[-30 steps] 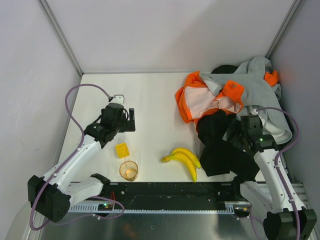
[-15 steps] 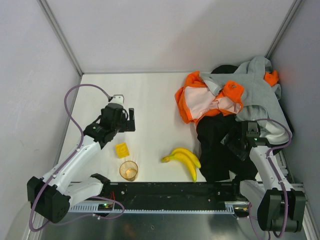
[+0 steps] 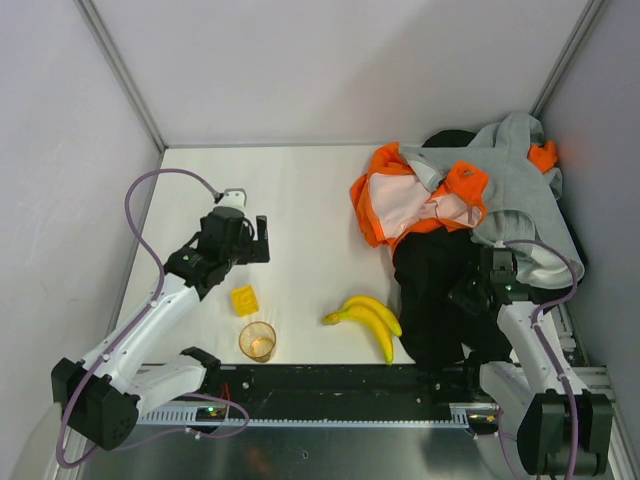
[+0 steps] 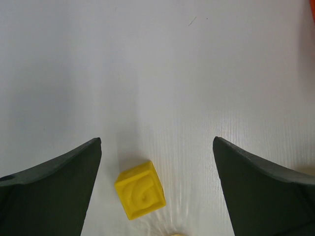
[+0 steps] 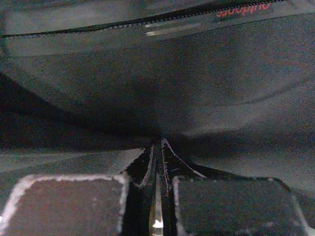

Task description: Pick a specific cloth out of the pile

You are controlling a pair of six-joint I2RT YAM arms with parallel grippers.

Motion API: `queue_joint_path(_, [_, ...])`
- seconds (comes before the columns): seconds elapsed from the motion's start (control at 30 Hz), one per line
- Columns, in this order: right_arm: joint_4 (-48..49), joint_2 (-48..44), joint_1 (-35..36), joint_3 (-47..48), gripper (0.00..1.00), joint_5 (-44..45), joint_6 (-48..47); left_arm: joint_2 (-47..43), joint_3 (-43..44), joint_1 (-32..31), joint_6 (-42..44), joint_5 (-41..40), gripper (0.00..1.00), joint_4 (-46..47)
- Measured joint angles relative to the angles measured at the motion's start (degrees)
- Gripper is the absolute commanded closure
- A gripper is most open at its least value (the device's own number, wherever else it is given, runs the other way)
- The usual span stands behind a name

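The pile (image 3: 505, 190) of grey, black and orange garments fills the back right corner. Two small all-orange patches show on it, one (image 3: 466, 178) on the grey fabric and one (image 3: 543, 155) at the far right. I cannot tell which of them is the cloth. A larger orange garment (image 3: 400, 205) with pale lining lies at the pile's left. My right gripper (image 3: 470, 295) (image 5: 158, 142) is down in the black garment (image 3: 430, 290) (image 5: 197, 88), shut on a fold of it. My left gripper (image 3: 258, 240) (image 4: 157, 142) hangs open over bare table, far from the pile.
A yellow block (image 3: 243, 299) (image 4: 140, 195) lies just below my left gripper. An orange cup (image 3: 257, 340) stands near the front edge. Bananas (image 3: 368, 318) lie left of the black garment. White walls enclose the table (image 3: 300, 190) on three sides.
My right gripper went from open to shut and sank into the black garment. The left arm has barely moved.
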Motion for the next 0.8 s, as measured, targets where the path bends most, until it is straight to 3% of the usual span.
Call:
queue_joint_path(0.17, [-1.55,-4.81,0.0,0.94,1.0,-1.03,0.26,-0.13,0.0,0.0,0.02,0.0,0.0,0.0])
queue_joint_path(0.4, [-2.34,-5.75,2.14,9.6,1.0,-1.84,0.57,-0.28,0.0,0.0,0.02,-0.04,0.0,0.0])
queue_joint_path(0.8, [-0.85,6.67,2.36,30.12,1.0,-1.16,-4.04,-0.52,-0.02,0.0,0.02,-0.15,0.0,0.0])
